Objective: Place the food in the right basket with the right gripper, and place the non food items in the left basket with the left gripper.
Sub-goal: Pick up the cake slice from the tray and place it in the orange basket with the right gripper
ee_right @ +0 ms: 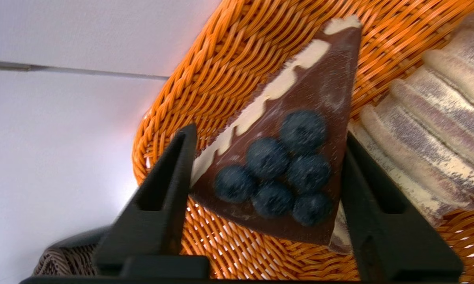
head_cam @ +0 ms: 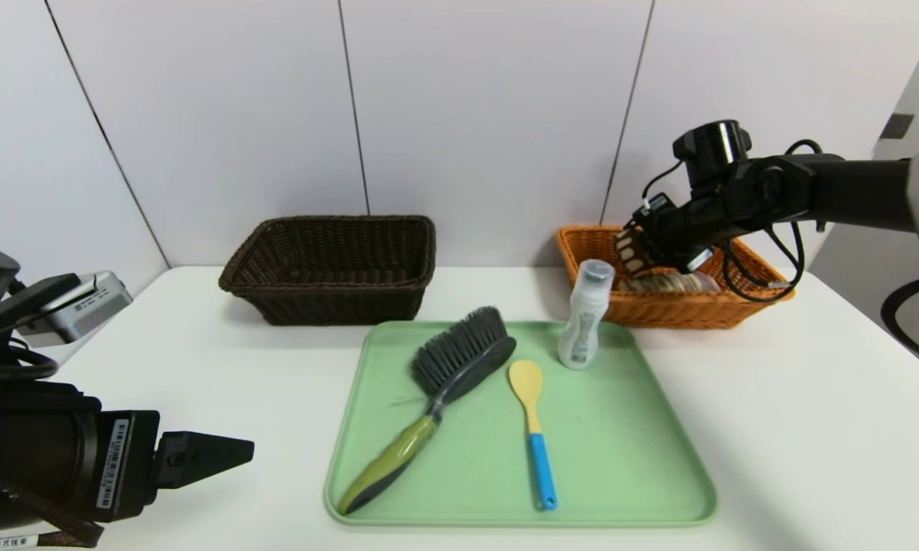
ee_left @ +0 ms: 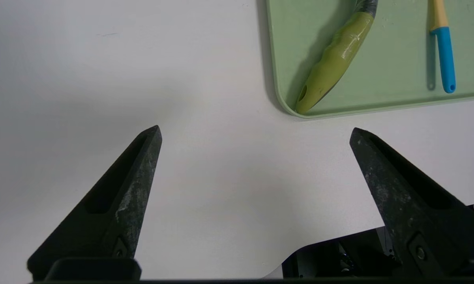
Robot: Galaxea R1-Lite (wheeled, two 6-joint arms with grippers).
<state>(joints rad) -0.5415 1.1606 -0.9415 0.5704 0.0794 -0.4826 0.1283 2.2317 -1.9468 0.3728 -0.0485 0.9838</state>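
Note:
The chocolate cake wedge (ee_right: 284,157) with blueberries is tilted between the jaws of my right gripper (ee_right: 269,132), which is opening above the orange right basket (ee_right: 229,51). In the head view that gripper (head_cam: 633,256) hovers over the basket's (head_cam: 658,310) left end. The braided loaf (ee_right: 430,130) lies inside the basket. The brush (head_cam: 459,360), yellow spoon (head_cam: 532,413) and upright white bottle (head_cam: 584,317) rest on the green tray (head_cam: 643,459). My left gripper (ee_left: 255,129) is open over bare table, short of the brush handle (ee_left: 335,63). The dark left basket (head_cam: 329,302) holds nothing that shows.
The green tray (ee_left: 379,102) fills the table's middle, its near-left corner close to my left gripper (head_cam: 206,455). White wall panels stand right behind both baskets. The bottle stands just in front of the orange basket's left corner. The table's front edge (ee_left: 300,248) lies under the left jaws.

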